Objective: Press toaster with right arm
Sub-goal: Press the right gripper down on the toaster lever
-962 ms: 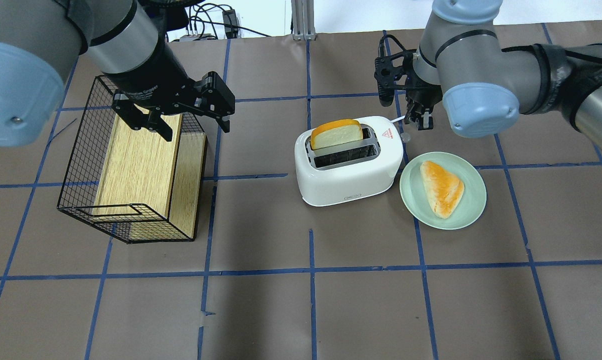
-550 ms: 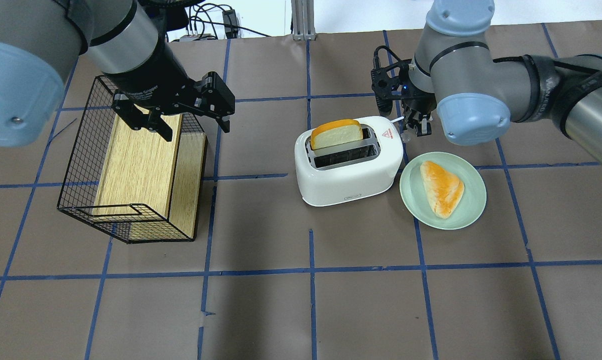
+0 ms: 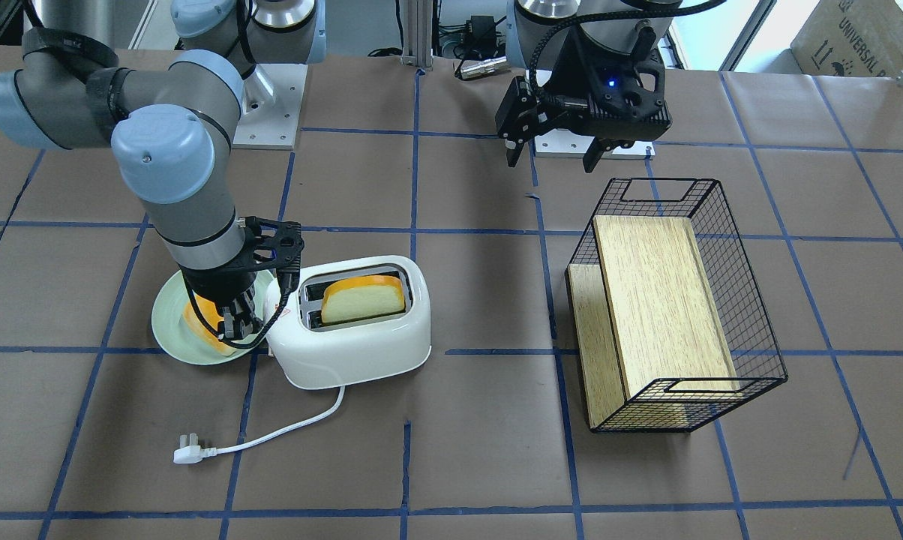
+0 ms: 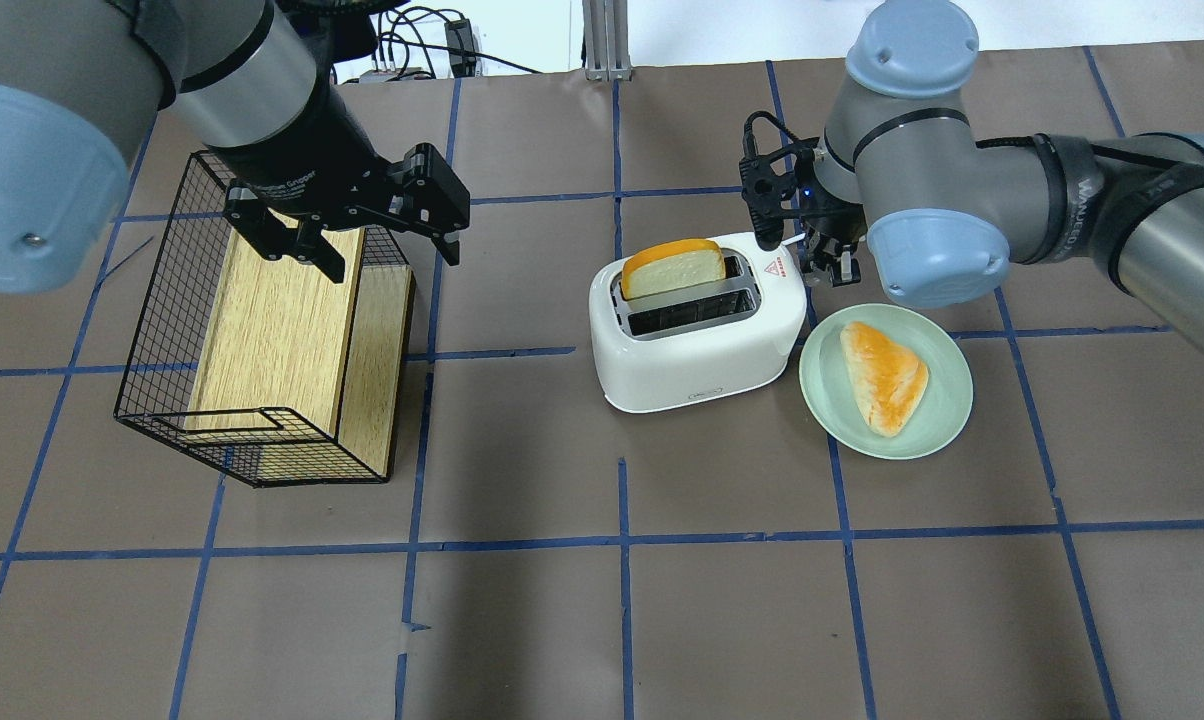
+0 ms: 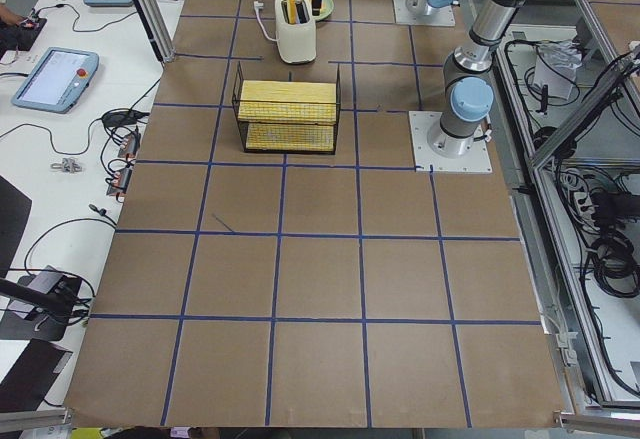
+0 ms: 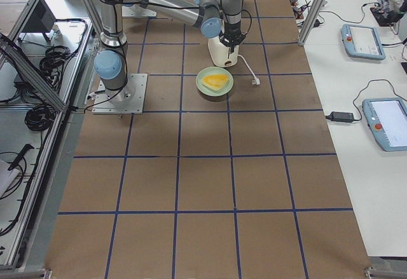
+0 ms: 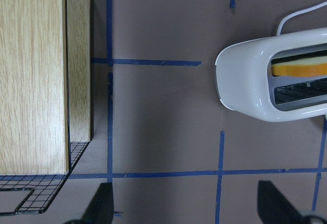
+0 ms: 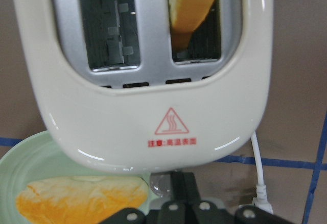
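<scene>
The white two-slot toaster [image 4: 697, 340] stands mid-table with a slice of bread [image 4: 672, 265] upright in its far slot. The red triangle mark [image 8: 171, 122] is on its top, near the end at my right gripper. My right gripper [image 4: 827, 262] is shut and empty, its fingertips pointing down just off that end of the toaster, as the front view [image 3: 238, 326] and the right wrist view [image 8: 184, 193] show. My left gripper [image 4: 372, 245] is open and empty above the wire basket. The toaster's cord and plug [image 3: 189, 454] lie unplugged on the table.
A pale green plate [image 4: 947, 400] with a triangular bread piece [image 4: 884, 375] sits right beside the toaster, under my right wrist. A black wire basket [image 4: 162, 330] holding a wooden box [image 4: 272, 330] stands at the left.
My right gripper has moved left and down, from behind the toaster's corner to close against its end by the red mark. The left arm, toaster and plate have not moved.
</scene>
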`<state>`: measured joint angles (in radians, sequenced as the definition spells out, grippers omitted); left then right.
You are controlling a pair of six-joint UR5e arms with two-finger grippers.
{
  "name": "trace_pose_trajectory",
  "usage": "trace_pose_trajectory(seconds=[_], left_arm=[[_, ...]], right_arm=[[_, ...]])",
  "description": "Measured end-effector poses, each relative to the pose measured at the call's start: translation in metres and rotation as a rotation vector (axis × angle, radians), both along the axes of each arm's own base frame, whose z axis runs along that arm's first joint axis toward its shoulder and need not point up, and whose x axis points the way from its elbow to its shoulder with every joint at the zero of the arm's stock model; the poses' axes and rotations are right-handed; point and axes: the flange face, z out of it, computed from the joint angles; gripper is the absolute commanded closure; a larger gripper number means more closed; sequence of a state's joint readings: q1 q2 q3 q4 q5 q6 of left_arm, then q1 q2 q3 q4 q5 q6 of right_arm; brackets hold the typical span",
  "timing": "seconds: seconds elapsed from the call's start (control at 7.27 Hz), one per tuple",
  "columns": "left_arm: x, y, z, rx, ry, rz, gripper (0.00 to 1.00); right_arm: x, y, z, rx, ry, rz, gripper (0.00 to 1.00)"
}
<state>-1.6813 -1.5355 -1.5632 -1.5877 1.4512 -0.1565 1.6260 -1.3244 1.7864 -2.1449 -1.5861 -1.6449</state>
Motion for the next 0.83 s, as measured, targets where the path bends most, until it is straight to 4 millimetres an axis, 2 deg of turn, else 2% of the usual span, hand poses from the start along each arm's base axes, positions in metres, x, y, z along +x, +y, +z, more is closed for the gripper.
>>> trace_pose_trajectory(seconds=[0.55, 0.83], left_arm=[[0.000, 0.000, 0.000, 0.000, 0.000, 0.000, 0.00], [0.000, 0.000, 0.000, 0.000, 0.000, 0.000, 0.00]], right_arm=[[0.000, 0.003, -0.017, 0.002, -0.002, 0.002, 0.92], [0.000, 0.006, -0.026, -0.005, 0.001, 0.016, 0.87]])
